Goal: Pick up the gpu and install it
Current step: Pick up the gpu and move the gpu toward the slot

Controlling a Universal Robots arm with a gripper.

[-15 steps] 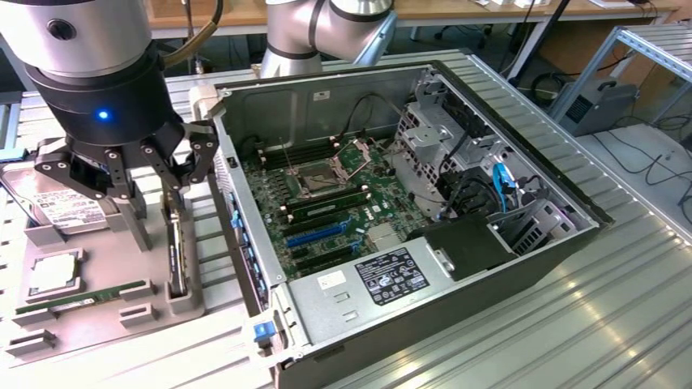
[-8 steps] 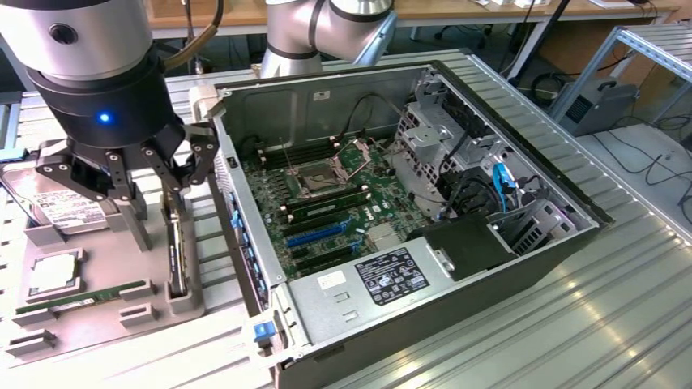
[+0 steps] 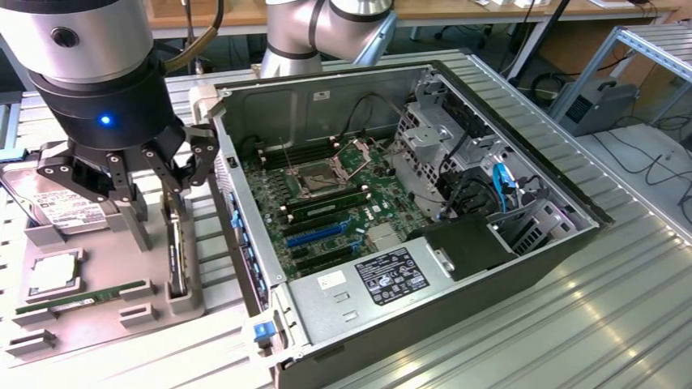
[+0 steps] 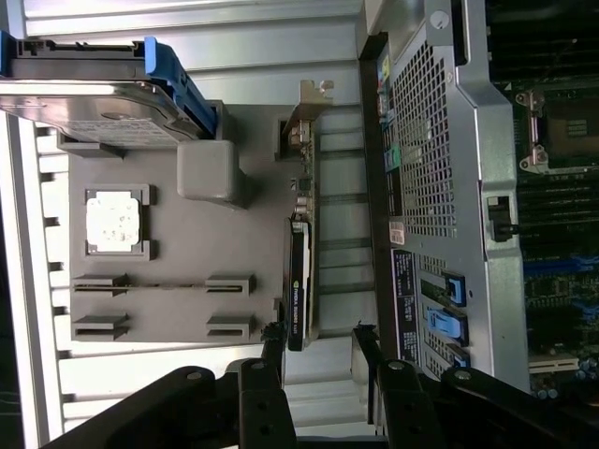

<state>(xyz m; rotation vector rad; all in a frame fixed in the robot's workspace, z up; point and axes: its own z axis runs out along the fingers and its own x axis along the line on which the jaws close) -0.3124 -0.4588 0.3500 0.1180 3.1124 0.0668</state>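
**Over the holder: gpu not yet picked up**

Over the grey holder on the worktop, the tool hovers empty with its jaws part open, directly above the gpu. The gpu stands on edge in its holder slot, just beside the open case. No contact shows. Judged progress: tool positioned only. Grasp, lift and seating in a board slot are all undone.

I see a smooth dark card with a pale metal bracket, on a matt grey plastic tray.
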